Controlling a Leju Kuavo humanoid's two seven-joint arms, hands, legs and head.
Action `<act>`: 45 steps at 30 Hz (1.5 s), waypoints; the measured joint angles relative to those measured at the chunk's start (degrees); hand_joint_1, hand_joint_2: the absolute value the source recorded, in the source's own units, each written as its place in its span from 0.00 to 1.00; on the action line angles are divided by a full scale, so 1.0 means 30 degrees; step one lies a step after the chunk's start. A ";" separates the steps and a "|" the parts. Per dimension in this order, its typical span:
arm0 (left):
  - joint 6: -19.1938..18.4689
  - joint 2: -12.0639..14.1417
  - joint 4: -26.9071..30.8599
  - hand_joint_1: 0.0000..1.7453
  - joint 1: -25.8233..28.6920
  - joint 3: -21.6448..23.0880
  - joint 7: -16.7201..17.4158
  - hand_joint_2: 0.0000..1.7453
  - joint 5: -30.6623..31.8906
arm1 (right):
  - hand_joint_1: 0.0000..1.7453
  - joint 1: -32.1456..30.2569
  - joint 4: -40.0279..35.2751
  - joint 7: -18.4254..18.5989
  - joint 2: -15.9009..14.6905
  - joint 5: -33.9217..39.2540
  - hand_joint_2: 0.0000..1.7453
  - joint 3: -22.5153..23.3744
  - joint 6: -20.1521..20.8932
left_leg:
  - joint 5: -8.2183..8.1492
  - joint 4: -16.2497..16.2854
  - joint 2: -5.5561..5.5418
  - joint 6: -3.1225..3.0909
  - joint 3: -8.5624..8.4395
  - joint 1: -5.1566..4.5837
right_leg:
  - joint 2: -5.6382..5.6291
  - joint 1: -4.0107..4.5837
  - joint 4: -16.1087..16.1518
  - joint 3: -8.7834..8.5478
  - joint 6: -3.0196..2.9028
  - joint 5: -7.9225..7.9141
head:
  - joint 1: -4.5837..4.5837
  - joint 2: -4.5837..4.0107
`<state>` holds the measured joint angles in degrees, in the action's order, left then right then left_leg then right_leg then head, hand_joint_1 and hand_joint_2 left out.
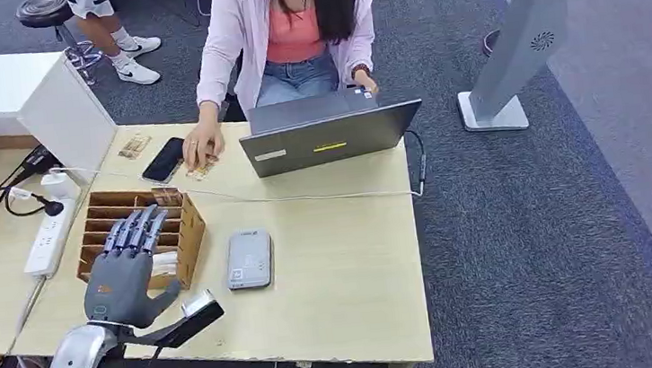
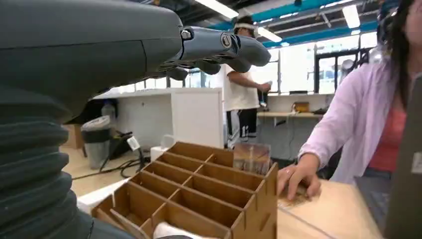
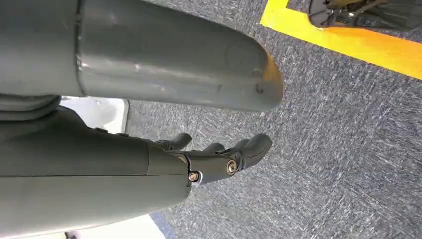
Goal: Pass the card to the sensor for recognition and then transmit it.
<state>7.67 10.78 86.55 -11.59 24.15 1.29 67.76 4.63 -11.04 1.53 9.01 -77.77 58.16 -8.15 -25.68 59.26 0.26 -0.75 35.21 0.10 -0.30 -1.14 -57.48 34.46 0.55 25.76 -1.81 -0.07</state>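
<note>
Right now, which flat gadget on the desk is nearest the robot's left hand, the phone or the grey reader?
The grey card reader, lying just beside the wooden organizer under the left hand. The black phone lies farther off, by the person's hand.

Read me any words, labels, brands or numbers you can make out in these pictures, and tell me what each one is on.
None can be read.
Grey card sensor: small markings on top, too small to read.
Laptop: a pale sticker and a yellow strip on the lid, both blurred.
Grey stand: a round emblem, no legible letters.
Wooden slotted organizer: no text visible.
</note>
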 joint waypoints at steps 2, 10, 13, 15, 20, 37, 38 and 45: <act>-0.0065 0.0044 -0.0452 0.00 -0.0156 0.0000 0.0036 1.00 -0.0065 | 0.00 0.0003 0.0000 0.0007 0.0007 -0.0036 0.00 0.0000 0.0000 | 0.0001 0.0000 0.0000 0.0000 -0.0001 0.0000 | 0.0000 -0.0001 0.0000 -0.0002 0.0000 -0.0001 | -0.0007 0.0000; -0.0341 0.0189 -0.1368 0.00 -0.0397 0.0000 0.0284 1.00 -0.0239 | 0.00 0.0001 0.0000 0.0029 0.0007 -0.0102 0.00 0.0000 0.0000 | -0.0009 0.0001 -0.0002 -0.0007 0.0003 -0.0004 | 0.0002 -0.0005 0.0001 -0.0002 0.0005 0.0001 | 0.0000 0.0000; -0.0496 0.0189 -0.1942 0.00 -0.0601 0.0000 0.0386 1.00 -0.0364 | 0.00 0.0002 0.0000 0.0058 0.0007 -0.0219 0.00 0.0000 0.0117 | -0.0009 0.0001 -0.0002 -0.0007 0.0001 -0.0004 | 0.0001 -0.0004 0.0000 -0.0001 0.0004 0.0001 | 0.0000 0.0000; -0.0335 0.0175 -0.2302 0.00 -0.0703 -0.0007 0.0598 1.00 -0.0349 | 0.00 -0.0002 0.0000 0.0088 0.0000 -0.0299 0.00 0.0000 0.0190 | -0.0008 0.0001 0.0000 -0.0006 0.0000 -0.0003 | 0.0000 -0.0002 0.0000 0.0001 0.0004 0.0001 | 0.0000 0.0000; -0.0138 0.0087 -0.3110 0.00 -0.1021 -0.0277 0.0940 1.00 -0.0262 | 0.00 0.0001 0.0000 0.0117 0.0000 -0.0481 0.00 0.0000 0.0291 | -0.0007 0.0001 -0.0001 -0.0006 0.0000 -0.0002 | 0.0000 -0.0002 0.0000 -0.0001 0.0003 0.0000 | 0.0000 0.0000; -0.0029 -0.0139 -0.4698 0.00 -0.1345 -0.0918 0.0954 1.00 -0.0182 | 0.00 -0.0001 0.0000 0.0197 0.0000 -0.0677 0.00 -0.0015 0.0313 | -0.0008 0.0001 -0.0001 -0.0006 0.0000 -0.0003 | 0.0000 -0.0002 0.0000 -0.0002 0.0003 0.0000 | 0.0000 0.0000; 0.0022 -0.0153 -0.4757 0.00 -0.1345 -0.0947 0.0954 1.00 -0.0153 | 0.00 -0.0001 0.0000 0.0211 0.0000 -0.0685 0.00 -0.0015 0.0313 | -0.0008 0.0001 -0.0002 -0.0006 0.0001 -0.0002 | 0.0003 -0.0002 0.0000 -0.0002 0.0004 0.0001 | -0.0007 0.0000; 0.0183 -0.0182 -0.4924 0.00 -0.1337 -0.1042 0.1005 1.00 -0.0080 | 0.00 0.0000 0.0000 0.0248 0.0000 -0.0707 0.00 -0.0015 0.0321 | -0.0007 0.0001 -0.0003 -0.0006 0.0002 -0.0002 | 0.0004 -0.0002 0.0000 -0.0005 0.0003 0.0000 | 0.0000 0.0000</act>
<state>8.22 10.23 71.78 -15.60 21.03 4.31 67.52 4.63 -11.04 2.27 9.01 -79.89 58.12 -7.19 -25.70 59.26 0.25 -0.77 35.21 0.09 -0.29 -1.14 -57.48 34.44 0.56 25.76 -1.81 -0.07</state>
